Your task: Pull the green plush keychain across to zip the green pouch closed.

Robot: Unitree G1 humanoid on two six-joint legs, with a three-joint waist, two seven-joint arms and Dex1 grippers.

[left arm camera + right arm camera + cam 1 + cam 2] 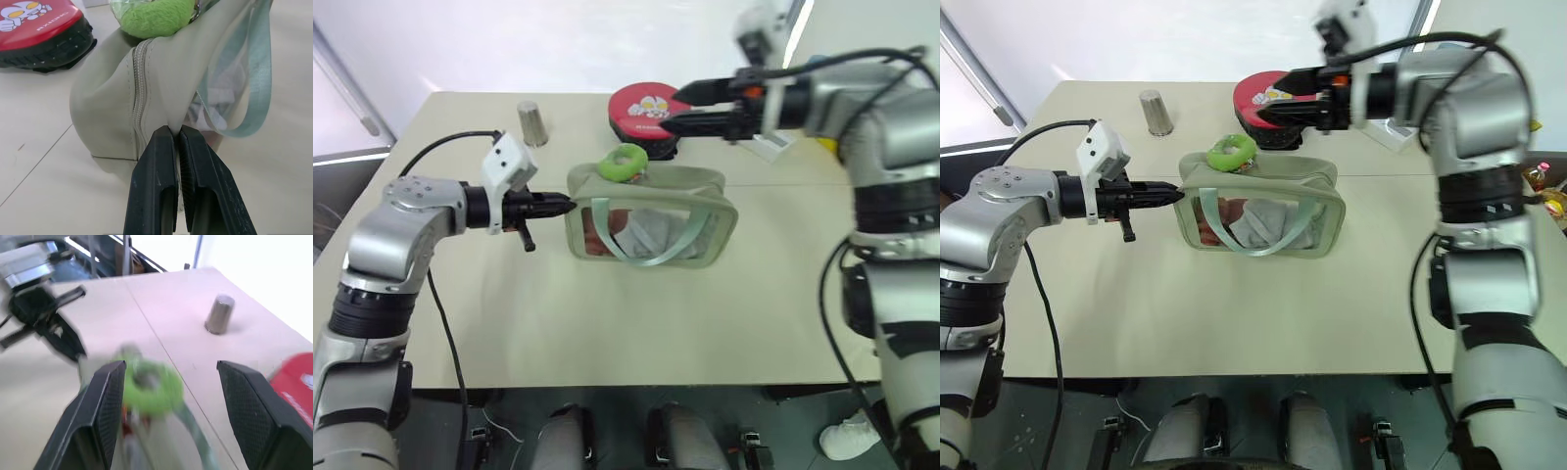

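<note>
Sage-green fabric at the end of the green pouch (651,215) is pinched by the closed left gripper (570,205). The green plush keychain (624,163) is seen atop the pouch on the surface (607,313). The right gripper (674,108) is held open above, apart.

A plain indoor test room, like a lab: a bare beige tabletop (607,323) against white walls, with 1 metal cup (532,123), 1 round red tin (642,110) and loose black cables (450,333).
</note>
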